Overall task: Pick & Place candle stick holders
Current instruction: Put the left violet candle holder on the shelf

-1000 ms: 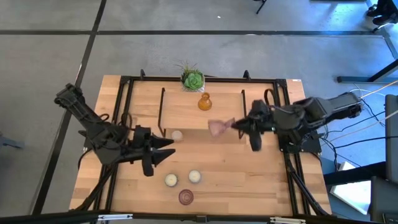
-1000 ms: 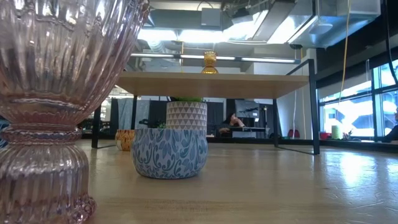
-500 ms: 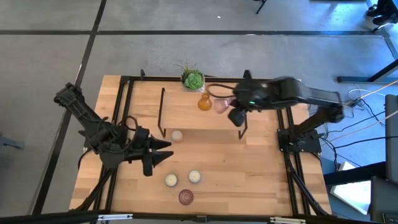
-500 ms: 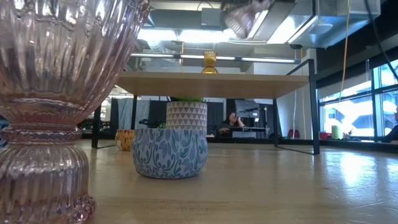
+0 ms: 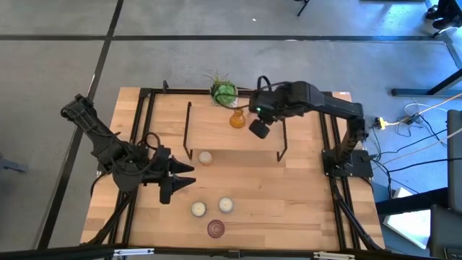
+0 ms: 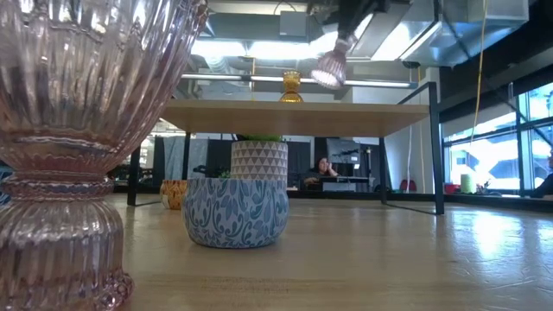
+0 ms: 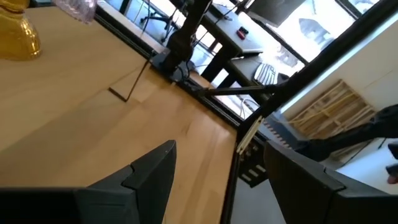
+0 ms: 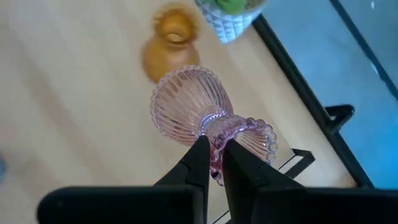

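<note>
- While the wooden surface (image 5: pixel 289 202) at the front carries three cream-white holders (image 5: pixel 198 209) (image 5: pixel 226 204) (image 5: pixel 205 157) and one pinkish-purple holder (image 5: pixel 216 229), the task looks less than half done.
- On the raised shelf (image 5: pixel 209 130) only the amber glass holder (image 5: pixel 237 119) stands, beside the potted plant (image 5: pixel 223 92).
- Above that shelf the right hand (image 8: pixel 213 163) pinches a pinkish-purple glass holder (image 8: pixel 199 118) by its rim, not yet set down.
- Near the front, the left hand (image 5: pixel 184 175) waits, fingers spread and empty.

A spiky green potted plant (image 5: pixel 224 91) sits at what looks like the raised wooden shelf's (image 5: pixel 216 130) far edge.
</note>
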`<action>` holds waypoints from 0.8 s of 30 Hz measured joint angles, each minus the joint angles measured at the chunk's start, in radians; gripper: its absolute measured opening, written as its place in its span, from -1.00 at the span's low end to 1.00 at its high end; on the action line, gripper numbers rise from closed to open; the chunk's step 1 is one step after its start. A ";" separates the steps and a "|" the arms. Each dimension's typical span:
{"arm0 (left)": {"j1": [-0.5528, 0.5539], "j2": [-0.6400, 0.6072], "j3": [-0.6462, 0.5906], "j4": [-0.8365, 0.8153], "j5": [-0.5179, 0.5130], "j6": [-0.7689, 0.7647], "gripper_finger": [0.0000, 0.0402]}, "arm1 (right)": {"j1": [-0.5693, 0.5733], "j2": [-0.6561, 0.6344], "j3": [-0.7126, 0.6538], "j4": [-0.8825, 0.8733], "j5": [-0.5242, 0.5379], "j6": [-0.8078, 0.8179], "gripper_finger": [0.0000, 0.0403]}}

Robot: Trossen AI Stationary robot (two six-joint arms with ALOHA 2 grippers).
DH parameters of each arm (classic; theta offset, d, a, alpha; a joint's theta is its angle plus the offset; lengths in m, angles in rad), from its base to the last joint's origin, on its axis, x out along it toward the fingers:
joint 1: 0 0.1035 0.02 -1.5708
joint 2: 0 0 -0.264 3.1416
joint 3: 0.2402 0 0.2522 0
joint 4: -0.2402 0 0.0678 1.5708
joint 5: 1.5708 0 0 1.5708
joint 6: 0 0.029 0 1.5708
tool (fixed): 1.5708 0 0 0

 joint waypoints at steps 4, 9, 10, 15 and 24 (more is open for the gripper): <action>0.000 0.000 0.000 -0.041 0.001 -0.018 0.19 | -0.035 -0.005 0.005 0.000 -0.004 -0.014 -0.85; 0.004 0.000 0.000 -0.068 0.001 -0.021 0.19 | -0.065 -0.002 0.005 0.000 -0.022 -0.043 -0.85; 0.005 0.000 0.000 -0.073 0.002 -0.021 0.19 | -0.074 -0.003 0.005 0.000 -0.028 -0.049 -0.85; 0.016 0.000 0.000 -0.074 0.025 -0.028 0.19 | -0.108 -0.003 0.005 0.000 -0.038 -0.074 -0.85; 0.016 0.000 0.000 -0.075 0.034 -0.037 0.19 | -0.174 -0.003 -0.061 0.000 -0.038 -0.115 -0.85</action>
